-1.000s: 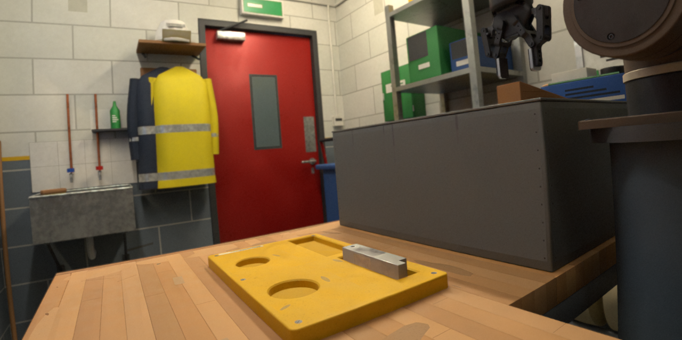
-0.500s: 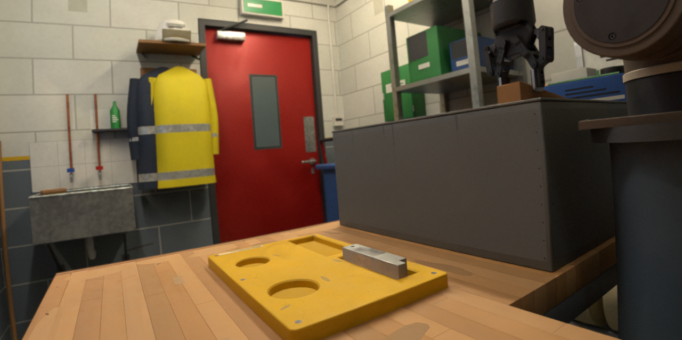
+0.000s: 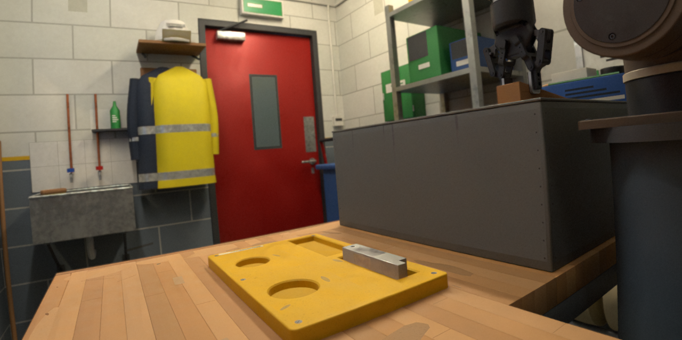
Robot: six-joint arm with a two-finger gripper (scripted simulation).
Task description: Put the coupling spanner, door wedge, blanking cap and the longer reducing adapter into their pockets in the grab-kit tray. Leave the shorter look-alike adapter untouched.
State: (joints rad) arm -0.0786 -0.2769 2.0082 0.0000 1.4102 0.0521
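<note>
On the wooden bench a yellow grab-kit tray (image 3: 324,285) lies flat, with the grey metal coupling spanner (image 3: 375,260) sitting in its long pocket. Two round pockets and a rectangular pocket in the tray are empty. On top of the tall grey cabinet behind it, a brown door wedge (image 3: 515,92) rests near the front edge. My gripper (image 3: 517,81) is directly over the wedge, fingers down around it, and it is shut on the wedge. The blanking cap and the adapters are not visible from here.
The grey cabinet (image 3: 477,180) rises steeply behind the tray. The robot's base column (image 3: 644,195) stands at the right. A metal shelf unit (image 3: 439,37) with green and blue boxes is behind the gripper. The bench left of the tray is bare wood.
</note>
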